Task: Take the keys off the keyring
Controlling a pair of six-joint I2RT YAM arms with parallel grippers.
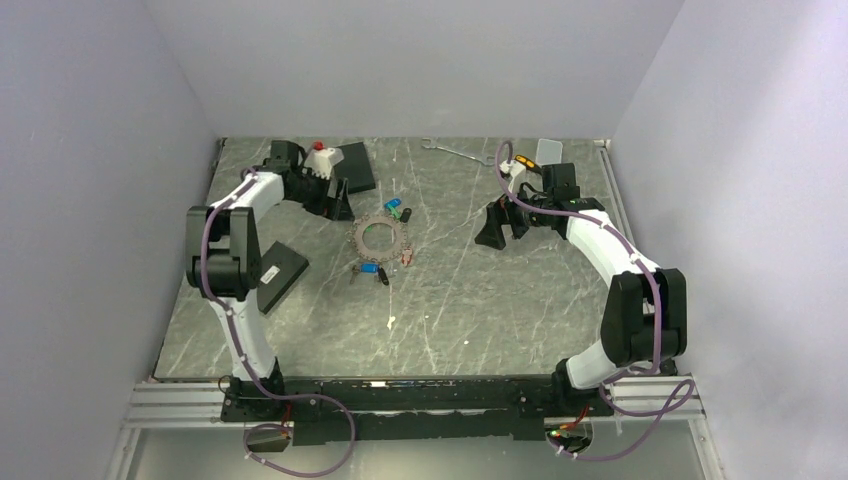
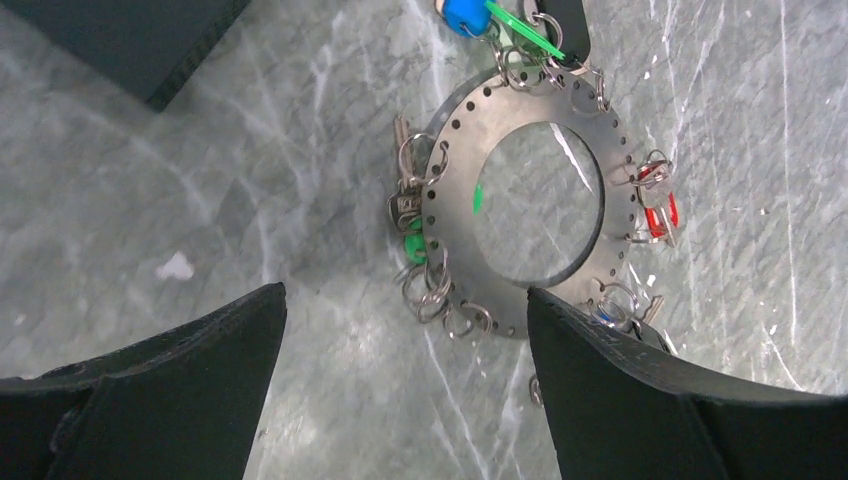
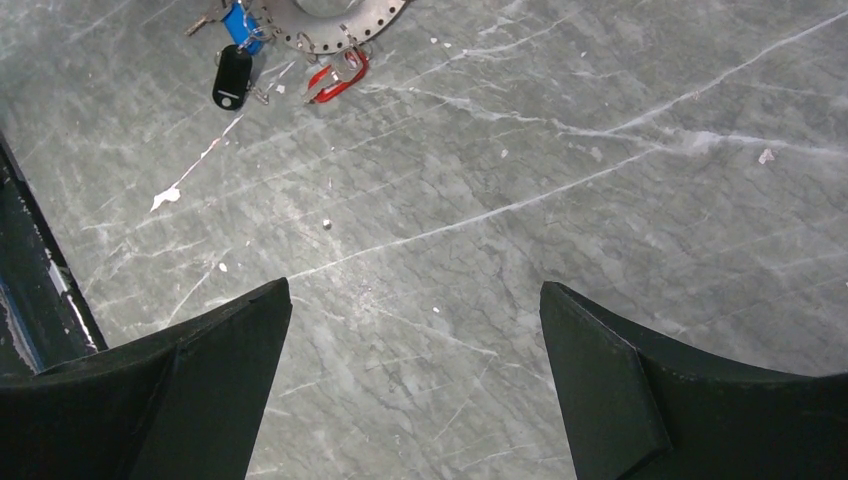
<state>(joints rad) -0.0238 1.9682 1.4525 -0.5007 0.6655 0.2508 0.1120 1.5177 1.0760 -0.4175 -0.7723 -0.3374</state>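
Observation:
The keyring (image 1: 380, 236) is a flat grey metal ring with small holes round its rim, lying flat on the marble table. The keys hang from it on small split rings: blue and green tags (image 1: 396, 209) at the far side, a blue tag (image 1: 370, 268) at the near side, a red tag (image 1: 406, 257) at the right. In the left wrist view the keyring (image 2: 452, 180) lies just ahead of my open left gripper (image 2: 403, 300), with a red tag (image 2: 660, 212) and a green tag (image 2: 520, 28) showing. My right gripper (image 3: 415, 290) is open and empty, well right of the keyring (image 3: 345, 20).
Two black boxes lie at the left, one far (image 1: 355, 165) and one near (image 1: 282, 272). A wrench (image 1: 455, 150) and an orange-handled screwdriver (image 1: 521, 160) lie at the back. A black fob (image 3: 231, 75) lies next to the ring.

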